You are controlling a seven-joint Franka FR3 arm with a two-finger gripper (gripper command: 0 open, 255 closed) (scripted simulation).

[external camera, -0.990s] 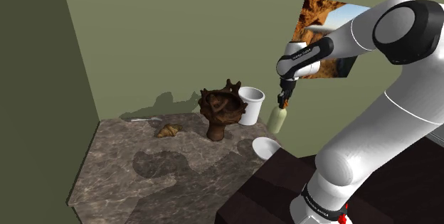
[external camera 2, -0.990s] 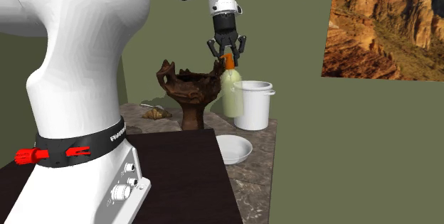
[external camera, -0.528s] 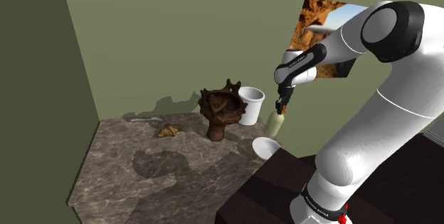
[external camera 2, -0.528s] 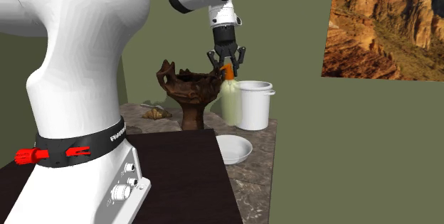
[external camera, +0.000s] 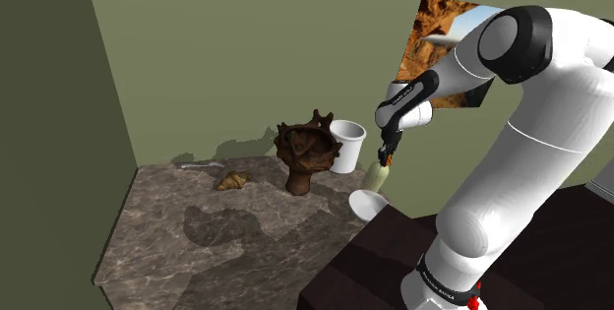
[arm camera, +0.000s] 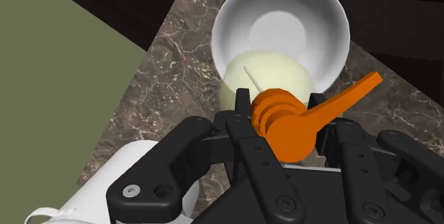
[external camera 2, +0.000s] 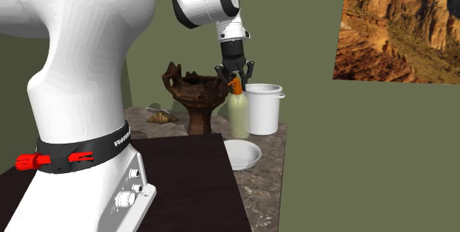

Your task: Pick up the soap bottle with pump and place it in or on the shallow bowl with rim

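Bottle (external camera 2: pixel 238 113) had sunk toward the bowl (external camera 2: pixel 243 155), my pincer (external camera 2: pixel 236 80) clamped on its pump; mid-carry, next needed centring, then release.

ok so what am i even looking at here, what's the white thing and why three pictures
The white thing is a robot arm on a dark box. Two pictures come from cameras standing beside it; the third looks down along its jaws. Those black jaws are shut on the orange pump of a pale soap bottle, held upright close to a white shallow bowl. Also on the marble counter: a white pot, a brown carved vessel and a pastry.
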